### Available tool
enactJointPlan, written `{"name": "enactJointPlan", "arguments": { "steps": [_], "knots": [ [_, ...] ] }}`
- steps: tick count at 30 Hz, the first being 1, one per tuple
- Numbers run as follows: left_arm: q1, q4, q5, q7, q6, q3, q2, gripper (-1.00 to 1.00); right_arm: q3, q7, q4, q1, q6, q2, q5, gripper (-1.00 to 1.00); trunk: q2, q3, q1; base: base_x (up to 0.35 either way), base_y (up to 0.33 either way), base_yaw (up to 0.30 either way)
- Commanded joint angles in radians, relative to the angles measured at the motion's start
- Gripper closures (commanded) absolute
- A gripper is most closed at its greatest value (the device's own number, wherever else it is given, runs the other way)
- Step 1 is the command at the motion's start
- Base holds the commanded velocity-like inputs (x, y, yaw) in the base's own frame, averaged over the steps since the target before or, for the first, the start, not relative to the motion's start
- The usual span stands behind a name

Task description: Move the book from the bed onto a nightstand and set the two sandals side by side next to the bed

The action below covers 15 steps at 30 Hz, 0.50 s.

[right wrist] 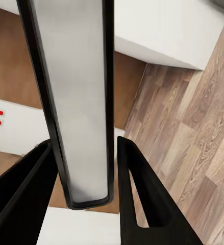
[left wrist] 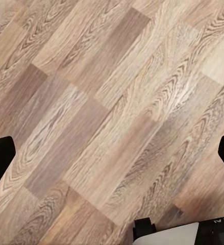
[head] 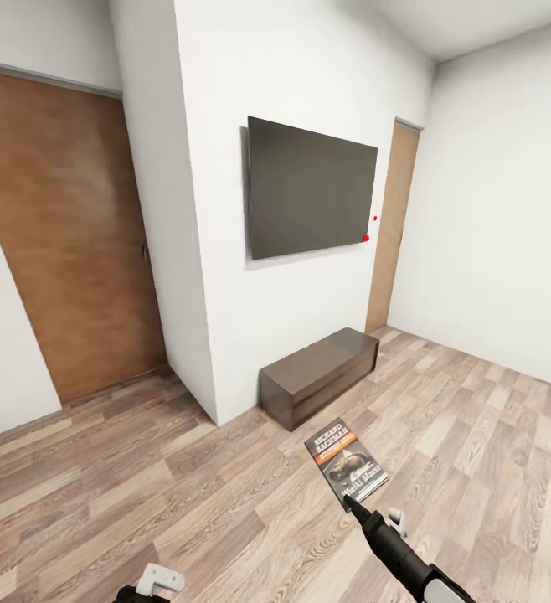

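The book, a thin paperback with a dark cover, an orange band and white title lettering, hangs above the brown wood-plank floor in the head view, pinched at its near edge by the right gripper. From the left of that view: a wide brown wooden door is set back beside a jutting white wall; low at the frame's edge the left gripper shows as a pale bracket on a black part, and in the left wrist view its dark fingertips sit far apart at opposite edges over bare planks, so it is spread wide and holds nothing. Further right a flat dark television hangs on the white wall, with a long low dark brown bench on the floor under it. In the right wrist view the book's pale page edge runs between the black fingers, clamped. A second, narrow brown door stands in the far right corner
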Motion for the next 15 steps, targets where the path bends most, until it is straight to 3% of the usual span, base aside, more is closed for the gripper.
{"name": "enactJointPlan", "arguments": {
  "steps": [1,15],
  "knots": [
    [0.0,-0.003,-0.01,-0.003,0.005,-0.002,0.001,-1.0,0.004,0.003,0.0,-0.001,0.01,0.0,-0.011,1.0,-0.001,0.0,0.001,0.075,0.0,-0.269],
    [0.0,-0.003,-0.01,-0.003,0.005,-0.002,0.001,-1.0,0.004,0.003,0.001,-0.001,0.01,-0.002,-0.011,1.0,-0.001,0.0,0.001,0.075,0.0,-0.267]
  ]
}}
